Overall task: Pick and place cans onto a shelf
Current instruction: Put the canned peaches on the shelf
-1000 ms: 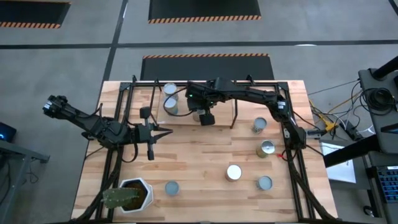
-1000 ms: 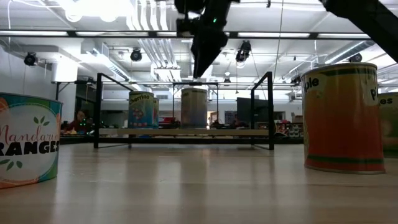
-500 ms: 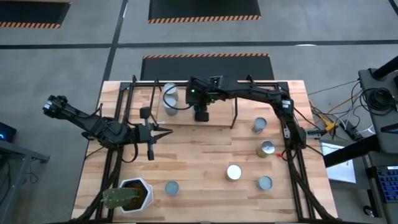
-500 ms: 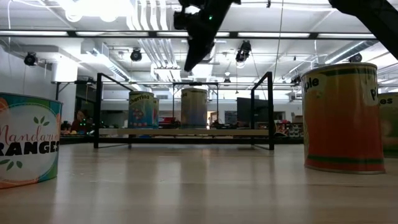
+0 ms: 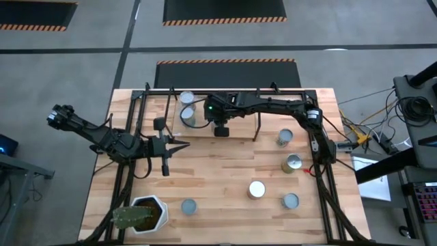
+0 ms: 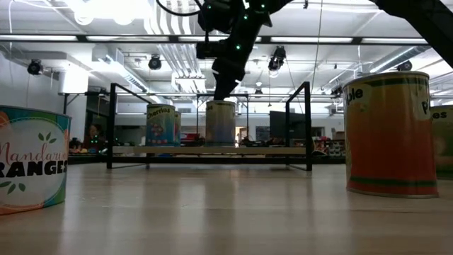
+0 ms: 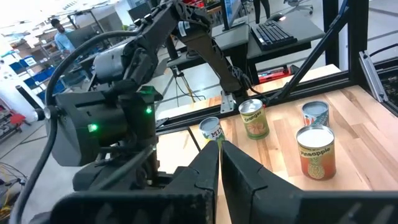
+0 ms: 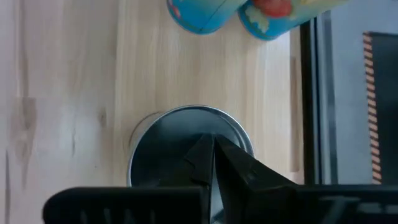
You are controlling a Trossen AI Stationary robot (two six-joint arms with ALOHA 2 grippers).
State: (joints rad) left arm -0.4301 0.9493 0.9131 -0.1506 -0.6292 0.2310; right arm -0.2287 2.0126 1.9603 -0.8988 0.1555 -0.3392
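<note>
Steel can (image 8: 189, 146) stands on the shelf (image 6: 212, 150); right gripper (image 8: 213, 163) hovers directly above, fingers pressed together, empty. Placement judged complete; next, fetch another can. Left gripper (image 5: 168, 148) idle, closed.

Right pincer (image 8: 213, 149) pointing down, fingers pressed together; left pincer (image 5: 179, 145) level, seemingly closed

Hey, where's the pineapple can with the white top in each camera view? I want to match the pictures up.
High view: the pineapple can stands on the table, right of centre, toward the near edge.
Low view: large, at the right.
Left wrist view: the nearest of four cans beyond the fingers.
Right wrist view: not in it.
Shared landmark: the right arm, also seen in the low and left wrist views.
</note>
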